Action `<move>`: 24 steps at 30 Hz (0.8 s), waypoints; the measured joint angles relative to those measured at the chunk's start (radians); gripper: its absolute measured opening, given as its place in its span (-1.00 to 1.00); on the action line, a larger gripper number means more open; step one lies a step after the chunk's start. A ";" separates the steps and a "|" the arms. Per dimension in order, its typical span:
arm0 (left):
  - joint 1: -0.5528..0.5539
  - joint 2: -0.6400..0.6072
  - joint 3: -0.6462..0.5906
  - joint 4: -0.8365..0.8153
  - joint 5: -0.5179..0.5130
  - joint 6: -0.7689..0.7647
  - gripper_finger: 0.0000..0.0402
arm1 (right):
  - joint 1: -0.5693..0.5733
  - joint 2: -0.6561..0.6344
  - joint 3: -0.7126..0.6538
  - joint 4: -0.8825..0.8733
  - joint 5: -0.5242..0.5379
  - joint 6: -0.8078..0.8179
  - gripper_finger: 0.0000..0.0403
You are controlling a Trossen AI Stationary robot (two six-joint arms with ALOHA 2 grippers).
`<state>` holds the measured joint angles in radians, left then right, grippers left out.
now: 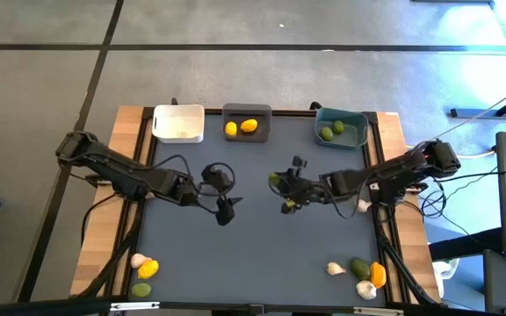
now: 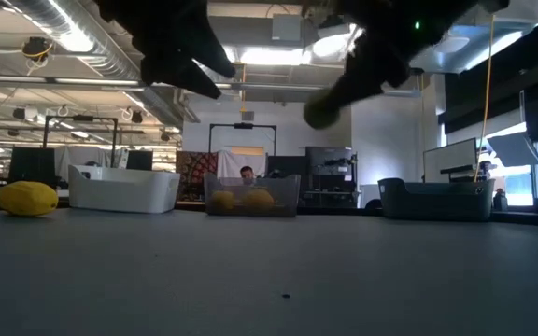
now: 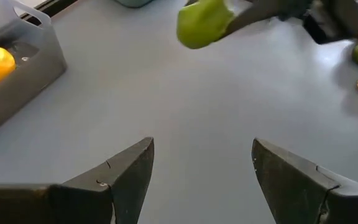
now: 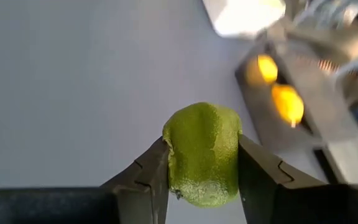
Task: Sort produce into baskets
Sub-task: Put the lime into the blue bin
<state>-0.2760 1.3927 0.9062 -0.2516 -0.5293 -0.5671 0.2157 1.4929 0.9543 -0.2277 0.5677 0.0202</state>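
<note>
Carrying a lime (image 4: pixel 202 154) clamped between its two fingers, the right gripper (image 1: pixel 281 182) hangs above the middle of the bench (image 1: pixel 262 254), clear of the surface, so the fruit can travel without dragging. My guess is that it is bound for the teal basket (image 1: pixel 356 138) at the far right, where two green pieces already lie; the dark grey basket (image 1: pixel 247 112) holds two lemons and the white basket (image 1: pixel 179 122) looks nearly empty. The right arm reaches in well above the bench from its side, forearm stretched toward the centre. Beside it, the left gripper (image 1: pixel 225 209) waits over the bench with fingers spread and nothing between them. More produce lies unsorted at both near corners: a garlic bulb (image 1: pixel 137 260) among it.
</note>
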 joint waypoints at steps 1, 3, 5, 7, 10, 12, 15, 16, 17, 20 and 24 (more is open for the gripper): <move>0.000 0.004 0.000 0.000 0.000 0.000 0.33 | -0.012 0.000 0.000 -0.033 -0.011 0.017 -0.31; 0.000 0.011 0.000 -0.001 0.000 0.000 0.33 | -0.036 0.000 0.000 -0.098 -0.028 0.054 -0.31; 0.000 0.017 0.000 0.000 0.000 -0.004 0.33 | -0.061 0.000 0.000 -0.170 -0.041 0.093 -0.31; -0.001 0.023 0.000 0.000 0.000 -0.009 0.33 | -0.085 0.000 0.000 -0.241 -0.047 0.137 -0.31; -0.004 0.026 0.000 0.000 0.000 -0.010 0.33 | -0.122 0.000 0.000 -0.329 -0.046 0.196 -0.31; -0.006 0.026 0.000 0.000 0.000 -0.010 0.33 | -0.147 0.000 0.000 -0.376 -0.046 0.223 -0.31; -0.006 0.026 0.000 0.000 0.000 -0.010 0.33 | -0.189 0.000 0.000 -0.449 -0.047 0.241 -0.31; -0.006 0.026 0.000 0.000 0.000 -0.010 0.33 | -0.204 0.000 0.000 -0.474 -0.048 0.243 -0.31; -0.006 0.026 0.000 0.000 0.000 -0.010 0.33 | -0.220 0.000 0.000 -0.498 -0.048 0.243 -0.31; -0.006 0.026 0.000 0.000 0.000 -0.010 0.33 | -0.271 0.000 0.000 -0.566 -0.048 0.244 -0.31; -0.006 0.026 0.000 -0.001 0.000 -0.010 0.33 | -0.340 -0.014 0.000 -0.657 -0.049 0.239 -0.31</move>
<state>-0.2825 1.4185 0.9062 -0.2527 -0.5289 -0.5766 -0.1241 1.4788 0.9543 -0.8852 0.5190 0.2595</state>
